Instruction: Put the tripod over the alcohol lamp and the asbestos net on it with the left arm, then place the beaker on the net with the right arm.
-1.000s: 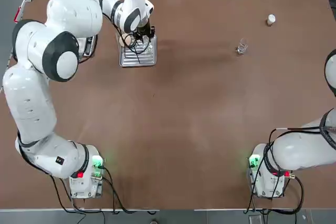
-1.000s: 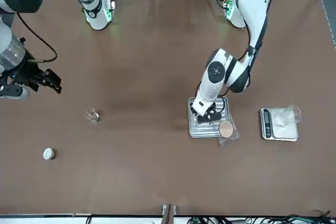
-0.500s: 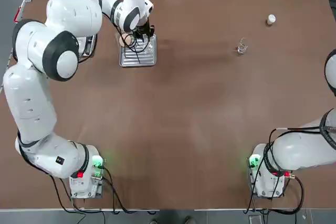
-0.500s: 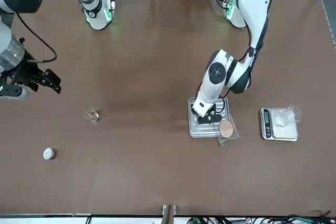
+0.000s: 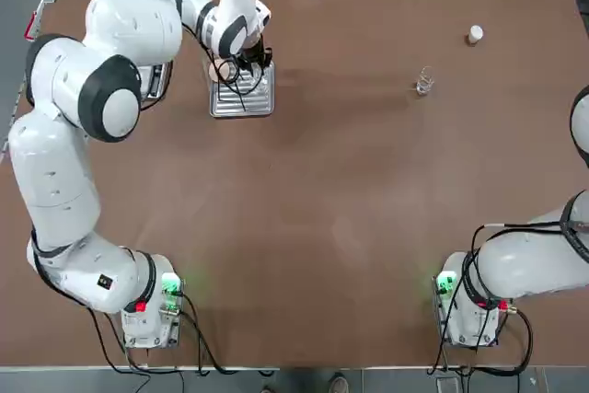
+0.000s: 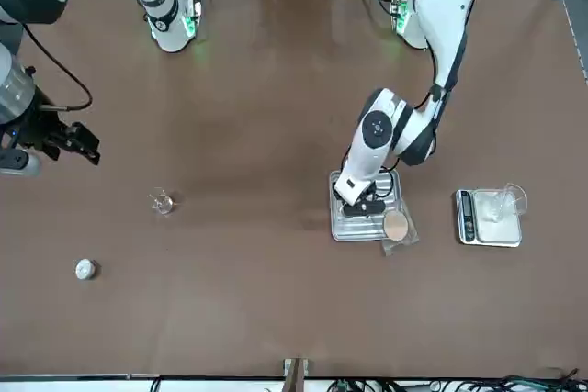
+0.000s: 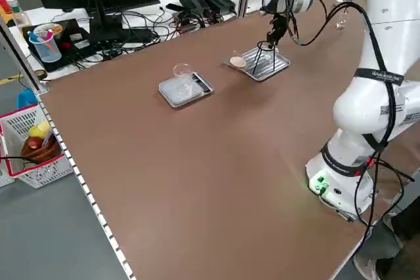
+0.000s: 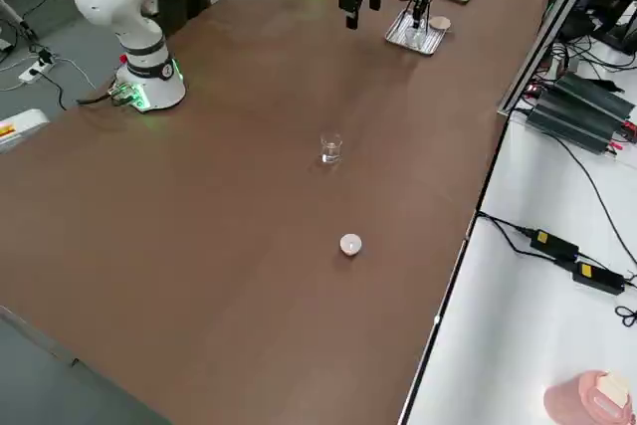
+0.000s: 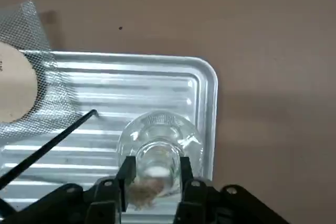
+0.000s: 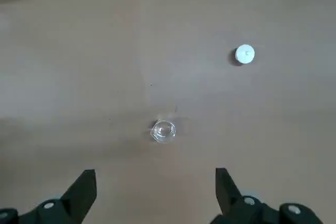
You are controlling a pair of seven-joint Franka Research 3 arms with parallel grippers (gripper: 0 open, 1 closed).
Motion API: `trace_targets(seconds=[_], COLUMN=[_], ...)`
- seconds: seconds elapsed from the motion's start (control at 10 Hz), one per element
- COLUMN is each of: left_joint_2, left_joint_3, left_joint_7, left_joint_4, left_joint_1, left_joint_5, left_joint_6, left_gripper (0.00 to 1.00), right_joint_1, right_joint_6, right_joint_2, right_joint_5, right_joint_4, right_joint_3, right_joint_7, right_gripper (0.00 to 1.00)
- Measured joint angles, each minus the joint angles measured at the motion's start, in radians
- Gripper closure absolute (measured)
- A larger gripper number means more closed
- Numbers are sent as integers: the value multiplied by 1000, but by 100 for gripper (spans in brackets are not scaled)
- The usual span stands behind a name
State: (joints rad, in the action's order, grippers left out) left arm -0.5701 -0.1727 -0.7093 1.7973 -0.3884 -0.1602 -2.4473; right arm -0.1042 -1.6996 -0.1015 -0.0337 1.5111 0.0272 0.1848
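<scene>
The left black two-finger gripper (image 9: 157,169) stands partly spread above the clear glass alcohol lamp (image 9: 159,153) on the ribbed metal tray (image 9: 126,69). The right black two-finger gripper (image 10: 156,182) is wide apart, parked beyond the small clear beaker (image 10: 163,131).

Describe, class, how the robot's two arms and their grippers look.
Both arms are glossy white and jointed, with dark grey bands and black cables. Green lights glow at their bases. The left gripper and right gripper are black, two-fingered, with silvery screws.

Even brightness over the brown tabletop (image 6: 257,300) — soft, faint shadows.
</scene>
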Motion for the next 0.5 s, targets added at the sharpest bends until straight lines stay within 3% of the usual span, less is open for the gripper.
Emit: trace_targets(seconds=[0.5], left_joint_2=[-4], left_joint_3=[1], left_joint_7=[0], left_joint_4=[-14], left_joint_1=[4], left_joint_5=[-9], left_joint_6=[0], left_gripper=[63], right_joint_1=[6], right_joint_6=[33], right_joint_2=[14], right_joint_5=[0], right_joint_4=[-9], right_joint_3=[0], right_joint_7=[-5], right_gripper=[0])
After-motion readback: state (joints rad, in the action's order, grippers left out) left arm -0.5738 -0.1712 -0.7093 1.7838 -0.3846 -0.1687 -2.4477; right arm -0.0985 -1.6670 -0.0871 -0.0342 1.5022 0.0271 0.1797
